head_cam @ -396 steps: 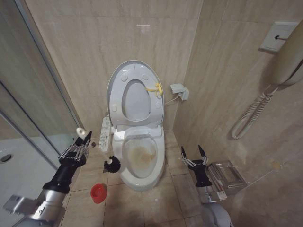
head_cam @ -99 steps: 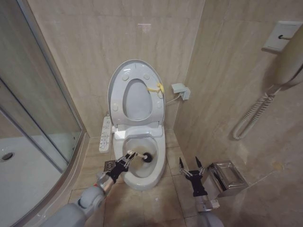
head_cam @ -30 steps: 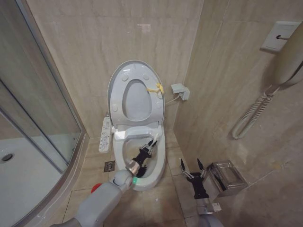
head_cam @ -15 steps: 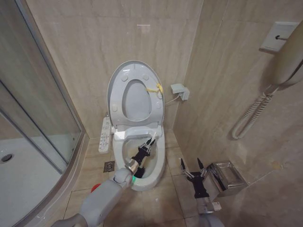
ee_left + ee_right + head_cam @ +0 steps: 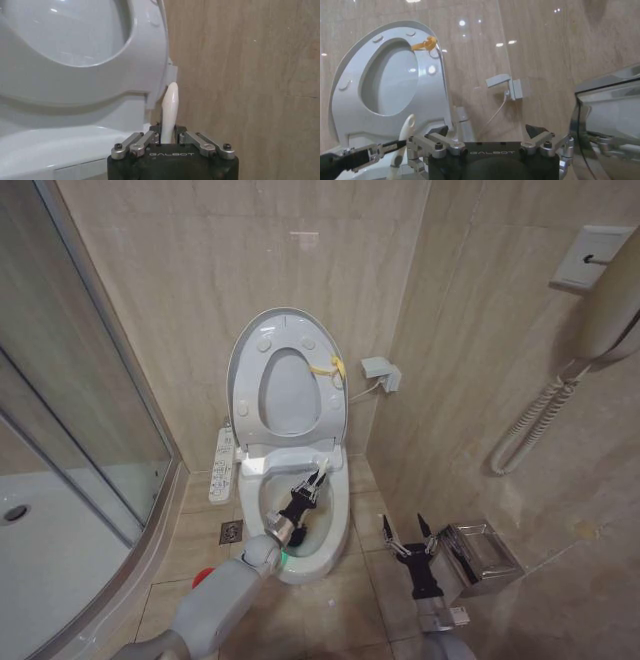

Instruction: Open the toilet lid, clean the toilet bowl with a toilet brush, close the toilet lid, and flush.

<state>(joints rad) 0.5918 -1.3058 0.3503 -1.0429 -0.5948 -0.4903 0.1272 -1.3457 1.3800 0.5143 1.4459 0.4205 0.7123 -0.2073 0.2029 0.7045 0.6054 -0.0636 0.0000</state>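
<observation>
The toilet lid [image 5: 250, 350] stands raised against the wall together with the seat ring, a yellow tag [image 5: 330, 367] on its right edge. Below it the toilet bowl [image 5: 335, 515] lies uncovered. My left gripper [image 5: 305, 498] reaches over the bowl and is shut on the toilet brush's white handle [image 5: 322, 470]. That handle [image 5: 171, 105] rises between the fingers in the left wrist view. The bristle head is hidden under the gripper, down in the bowl. My right gripper [image 5: 407, 532] hangs open beside the bowl's right side, holding nothing, with both of its fingers spread [image 5: 487, 137].
A red cup holder [image 5: 203, 576] sits on the floor left of the bowl, near a floor drain [image 5: 231, 531]. The button panel [image 5: 222, 465] runs along the bowl's left side. A glass shower screen [image 5: 80, 410] closes the left. A steel bin [image 5: 480, 555] and a wall handset [image 5: 610, 300] stand right.
Earlier the left gripper carried the brush from the bowl's left side into the bowl. Over the last second it has edged slightly toward the bowl's back. The right arm has come down a little since the earlier pictures.
</observation>
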